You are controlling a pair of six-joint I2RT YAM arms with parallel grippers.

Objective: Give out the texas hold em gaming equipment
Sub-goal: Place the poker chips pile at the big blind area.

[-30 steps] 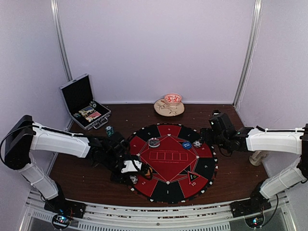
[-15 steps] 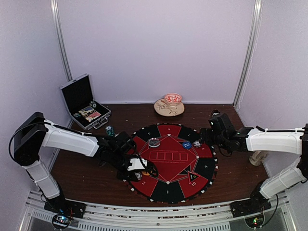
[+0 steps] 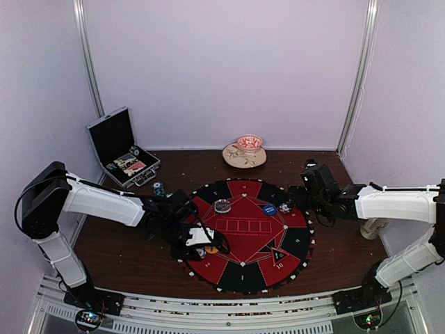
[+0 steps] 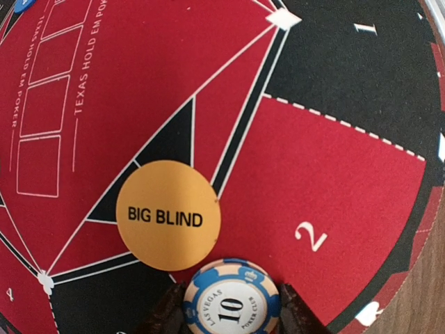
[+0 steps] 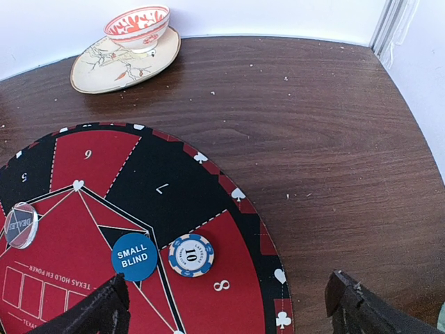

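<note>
My left gripper (image 3: 211,241) (image 4: 231,310) is opening around a blue-and-cream "10" poker chip (image 4: 231,299), low over red segment 2 of the round mat (image 4: 334,181). The orange BIG BLIND disc (image 4: 167,214) lies on the mat just beyond the chip. My right gripper (image 3: 297,200) (image 5: 229,309) is open and empty above the mat's far right edge. Below it lie a second "10" chip (image 5: 190,255) (image 3: 284,207) on segment 8, the blue SMALL BLIND disc (image 5: 134,257) (image 3: 269,209) and a clear DEALER button (image 5: 21,224) (image 3: 222,205). No playing cards show on the mat.
An open black silver-edged case (image 3: 122,147) with chips and cards stands at the back left. A small teal chip stack (image 3: 158,188) stands on the wood near it. A patterned bowl (image 5: 137,26) on a plate (image 3: 244,156) sits at the back wall.
My left gripper has moved slightly right over segment 2, carrying the chip. The right arm has barely moved.
</note>
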